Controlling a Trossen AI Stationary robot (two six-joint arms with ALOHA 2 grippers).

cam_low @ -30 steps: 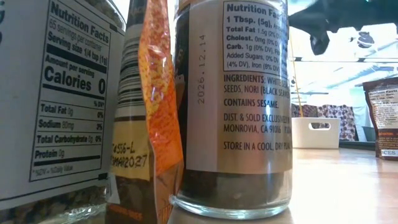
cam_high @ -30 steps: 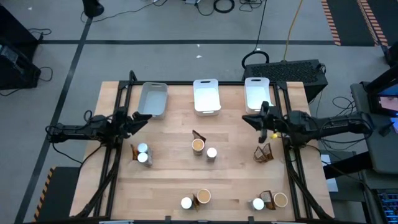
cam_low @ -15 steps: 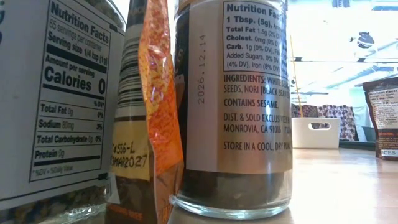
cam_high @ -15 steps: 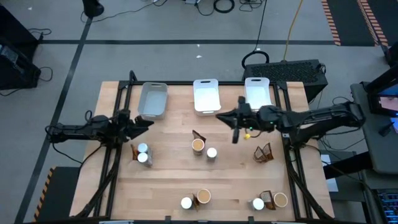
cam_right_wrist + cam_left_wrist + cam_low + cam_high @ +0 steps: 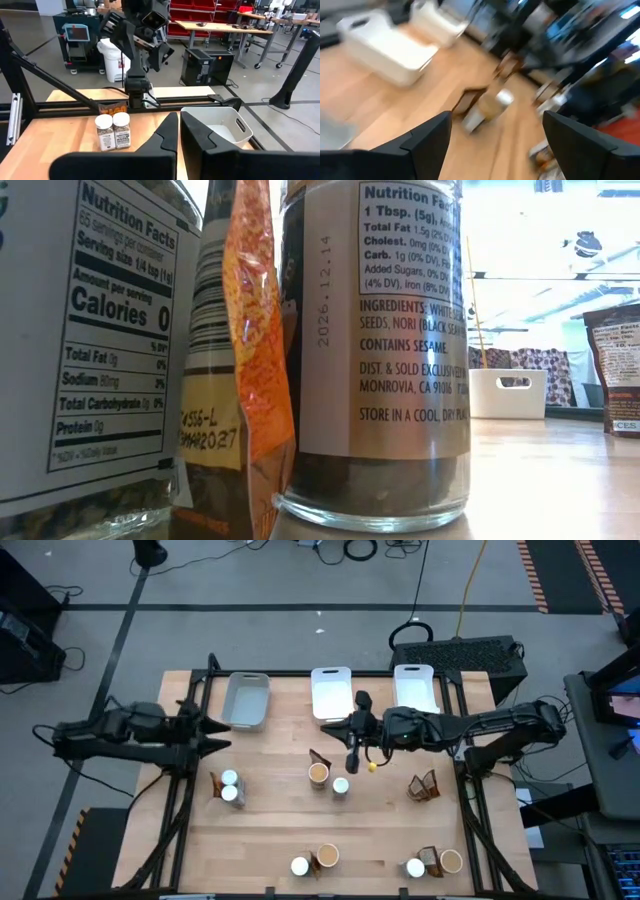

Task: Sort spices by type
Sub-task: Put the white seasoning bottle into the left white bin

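My right gripper (image 5: pixel 350 732): fingers nearly together, empty, above centre spices (image 5: pixel 327 776) | my left gripper (image 5: pixel 212 733): spread wide, empty, by grey tray (image 5: pixel 246 701) | spices clustered across table (image 5: pixel 270 830)

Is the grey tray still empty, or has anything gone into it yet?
Empty. From above, the grey tray shows only its bare inside, and the right wrist view of the tray shows nothing in it either.

3 trays (image 5: pixel 332 693) behind scattered spices (image 5: pixel 329 779)
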